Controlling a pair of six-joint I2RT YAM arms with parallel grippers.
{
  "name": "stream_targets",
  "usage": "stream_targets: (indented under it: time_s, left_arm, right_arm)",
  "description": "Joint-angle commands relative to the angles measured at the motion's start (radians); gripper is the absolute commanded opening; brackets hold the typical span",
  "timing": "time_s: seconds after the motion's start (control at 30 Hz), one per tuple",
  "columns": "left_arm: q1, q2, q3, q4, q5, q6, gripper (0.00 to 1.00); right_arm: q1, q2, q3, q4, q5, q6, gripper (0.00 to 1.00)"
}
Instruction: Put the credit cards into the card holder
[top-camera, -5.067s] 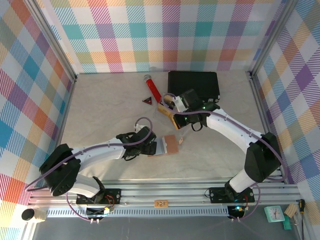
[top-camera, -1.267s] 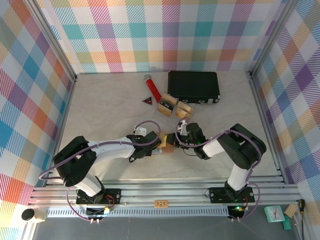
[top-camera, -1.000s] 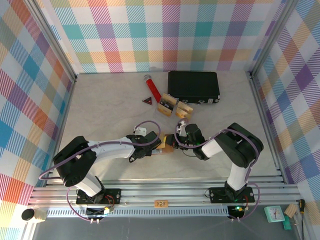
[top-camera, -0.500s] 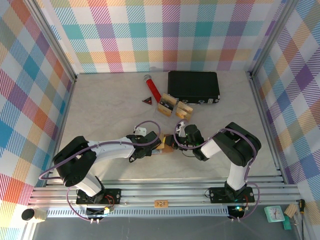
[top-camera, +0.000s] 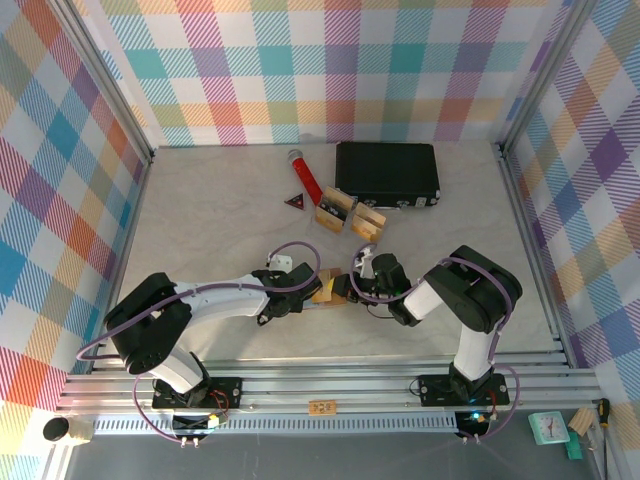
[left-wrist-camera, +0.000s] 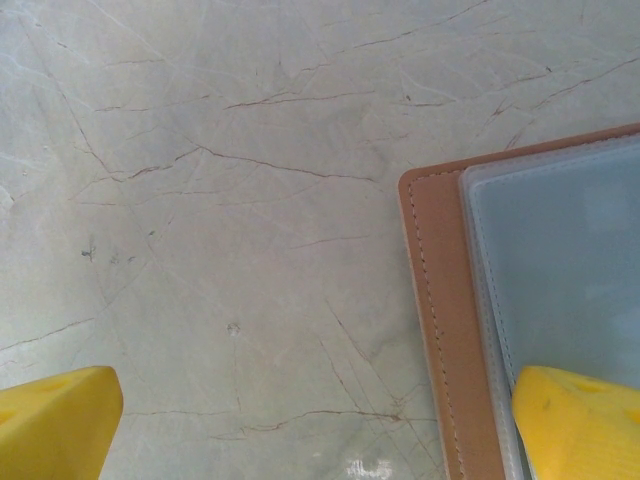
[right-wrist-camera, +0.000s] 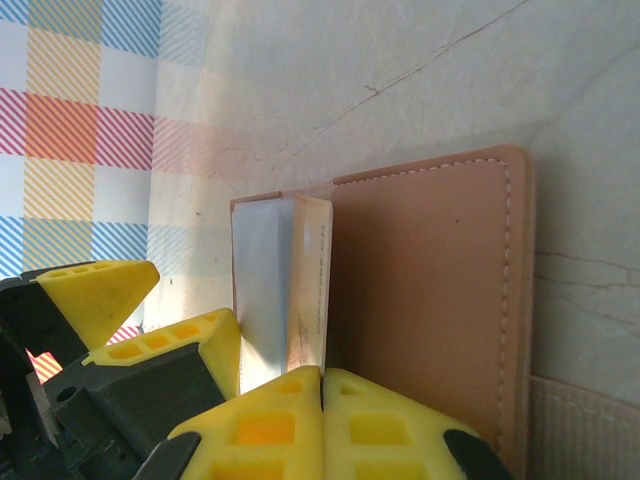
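The reddish-brown card holder lies open on the table between my two grippers. In the left wrist view its stitched edge and its clear sleeve show. My left gripper is open wide, and its right fingertip rests on the sleeve. My right gripper is shut on a gold-tan credit card. The card stands on edge between the sleeve and the brown flap. In the top view the left gripper and right gripper almost meet over the holder.
A clear compartment tray holding more gold-tan cards stands behind the holder. Further back are a big black case, a red pen-like stick and a small red triangle. Metal rails edge the table.
My right gripper has come down and frontward with the card, from the tray to the card holder and the left gripper. The left arm has stayed where it was.
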Motion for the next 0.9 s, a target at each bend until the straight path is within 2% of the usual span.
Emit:
stream_targets:
  time_s: [0.0,0.87]
  left_arm:
    - [-0.01,-0.008,-0.023,-0.038,-0.016,0.001,1.0]
    - [-0.01,-0.008,-0.023,-0.035,-0.013,0.002,1.0]
  right_arm:
    - [0.007,0.03,0.0,-0.008,-0.029,-0.008,0.0]
    - [0.01,0.064,0.07,-0.09,-0.081,-0.024,0.0]
